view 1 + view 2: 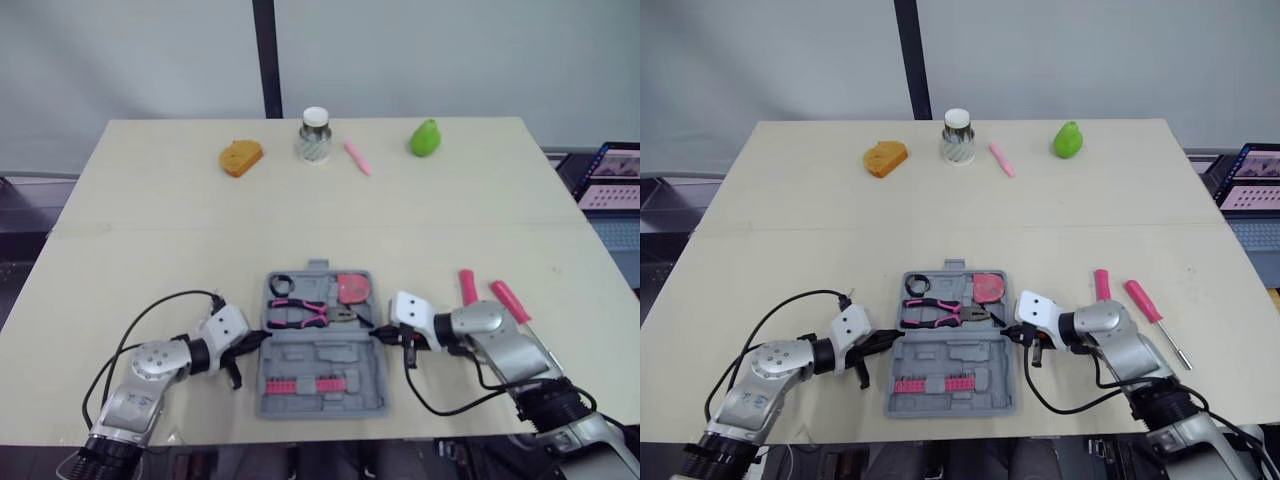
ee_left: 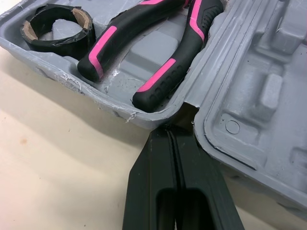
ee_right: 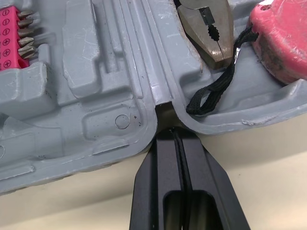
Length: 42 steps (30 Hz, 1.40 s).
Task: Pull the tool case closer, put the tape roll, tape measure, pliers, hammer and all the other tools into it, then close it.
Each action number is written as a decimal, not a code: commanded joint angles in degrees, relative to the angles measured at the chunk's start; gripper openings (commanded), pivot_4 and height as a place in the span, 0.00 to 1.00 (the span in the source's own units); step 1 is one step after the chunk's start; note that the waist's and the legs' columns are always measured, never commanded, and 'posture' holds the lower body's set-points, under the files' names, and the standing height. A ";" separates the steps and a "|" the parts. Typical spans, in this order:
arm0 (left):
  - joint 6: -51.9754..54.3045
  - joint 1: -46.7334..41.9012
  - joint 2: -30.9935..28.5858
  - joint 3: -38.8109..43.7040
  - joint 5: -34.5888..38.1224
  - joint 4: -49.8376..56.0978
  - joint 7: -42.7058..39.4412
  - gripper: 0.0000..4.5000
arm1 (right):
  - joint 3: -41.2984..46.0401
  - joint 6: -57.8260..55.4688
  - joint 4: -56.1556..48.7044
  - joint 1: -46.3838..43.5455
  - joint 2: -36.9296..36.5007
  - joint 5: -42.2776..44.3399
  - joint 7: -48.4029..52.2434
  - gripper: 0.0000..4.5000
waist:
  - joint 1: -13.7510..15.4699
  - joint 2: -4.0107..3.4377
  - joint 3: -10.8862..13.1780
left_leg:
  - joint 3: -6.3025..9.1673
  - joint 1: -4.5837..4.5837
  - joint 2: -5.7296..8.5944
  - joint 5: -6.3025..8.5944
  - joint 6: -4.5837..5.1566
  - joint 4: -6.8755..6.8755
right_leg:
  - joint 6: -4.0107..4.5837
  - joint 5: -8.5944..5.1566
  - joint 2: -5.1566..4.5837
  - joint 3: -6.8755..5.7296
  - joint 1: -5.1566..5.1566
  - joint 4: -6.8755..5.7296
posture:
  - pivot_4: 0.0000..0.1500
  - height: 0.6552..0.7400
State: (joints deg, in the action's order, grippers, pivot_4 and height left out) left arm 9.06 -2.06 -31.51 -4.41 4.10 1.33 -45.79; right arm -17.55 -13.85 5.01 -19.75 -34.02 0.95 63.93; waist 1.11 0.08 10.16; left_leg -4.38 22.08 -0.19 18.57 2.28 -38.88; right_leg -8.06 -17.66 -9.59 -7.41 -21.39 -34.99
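Beige table (image 1: 300, 230) before a grey wall (image 1: 150, 50), maybe curtain; both jaws closed, empty, flanking the tool case (image 1: 300, 357).

The grey tool case (image 1: 300, 357) lies open at the bench's (image 1: 150, 230) front edge. Its far half holds the black tape roll (image 1: 280, 285), pink-handled pliers (image 1: 300, 315) and red tape measure (image 1: 352, 289) (pink bits (image 1: 305, 385) sit in the near half). A pink-handled screwdriver (image 1: 1155, 310) and another pink handle (image 1: 1102, 283) lie to its right.

head pair: down over table (image 1: 150, 200) | wrists: close, opposite case (image 1: 320, 352) sides
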 commanded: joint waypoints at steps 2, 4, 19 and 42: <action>-0.93 -0.85 1.03 -1.65 -0.16 0.59 0.26 0.01 | -0.94 0.72 -0.55 -0.38 1.92 0.20 -0.88 0.00 | 0.00 0.00 0.00 | 0.00 0.00 0.00 0.00 0.00 0.00 | 0.00 0.00 0.00 0.00 0.00 0.00 | 1.00 1.00; -0.96 -0.94 1.02 -1.65 -0.18 0.54 0.25 0.01 | -1.01 0.71 -0.61 -0.37 2.00 0.10 -0.82 0.00 | -0.01 0.00 0.00 | 0.00 0.00 0.00 0.00 -0.01 0.00 | 0.00 0.00 0.00 0.00 0.00 0.00 | 1.00 1.00; -0.78 -1.27 1.35 -1.93 -0.31 0.66 0.34 0.01 | -0.74 0.75 -0.61 -0.28 2.46 -0.34 -0.91 0.00 | -0.06 0.00 0.00 | 0.00 0.00 -0.02 0.01 -0.03 0.01 | 0.00 0.00 0.00 0.00 0.00 0.01 | 1.00 1.00; 5.76 6.46 -7.44 9.07 6.81 9.55 -2.47 0.01 | 8.04 0.87 -1.57 2.93 -6.22 5.20 1.16 0.00 | -0.69 -0.02 0.03 | 0.01 0.12 -0.03 0.08 -0.01 0.09 | 0.00 0.00 0.00 -0.05 -0.09 0.16 | 1.00 1.00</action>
State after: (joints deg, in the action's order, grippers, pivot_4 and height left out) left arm 14.01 3.50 -37.64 1.61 8.85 7.85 -47.80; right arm -12.60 -13.84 3.09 -16.60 -39.42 4.24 64.83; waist 0.42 0.05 10.19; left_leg -4.37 22.20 -0.21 18.65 2.27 -38.78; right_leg -8.06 -17.66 -9.59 -7.46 -21.48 -34.82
